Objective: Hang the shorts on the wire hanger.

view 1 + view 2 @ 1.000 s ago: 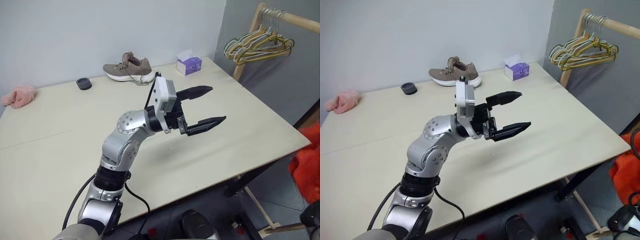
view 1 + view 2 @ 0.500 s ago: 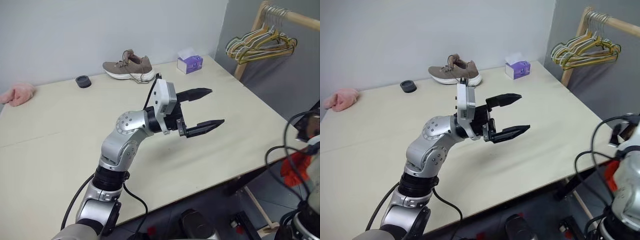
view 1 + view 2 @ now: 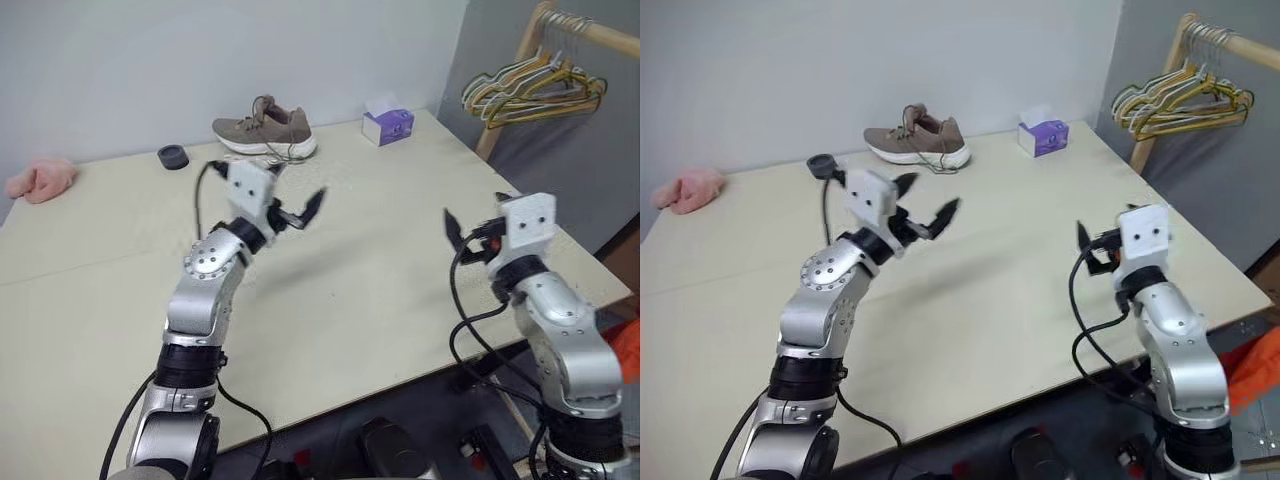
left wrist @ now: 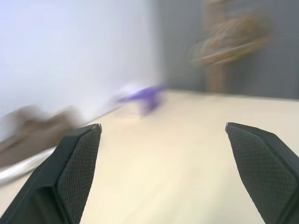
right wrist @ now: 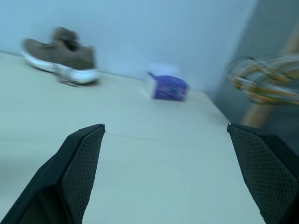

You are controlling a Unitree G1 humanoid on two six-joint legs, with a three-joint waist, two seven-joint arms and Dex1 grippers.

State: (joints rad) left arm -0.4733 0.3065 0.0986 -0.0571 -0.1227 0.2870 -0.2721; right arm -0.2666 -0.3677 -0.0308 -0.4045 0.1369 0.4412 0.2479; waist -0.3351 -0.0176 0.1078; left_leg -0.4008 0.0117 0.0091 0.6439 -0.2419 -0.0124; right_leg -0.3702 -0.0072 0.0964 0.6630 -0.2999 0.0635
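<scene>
Orange shorts (image 3: 1255, 368) hang below table edge — well apart from both wide-spread grippers.

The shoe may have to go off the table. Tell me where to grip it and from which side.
Probably the heel collar of the shoe, from above: it stands on its sole, opening upward, heel toward the tissue box, so one finger could slip inside the rim.

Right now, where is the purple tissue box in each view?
Left eye view: purple tissue box at the table's far edge, right of the brown shoe.
Right eye view: same spot.
Left wrist view: a purple smear.
Right wrist view.
Shared landmark: the shoe.
</scene>
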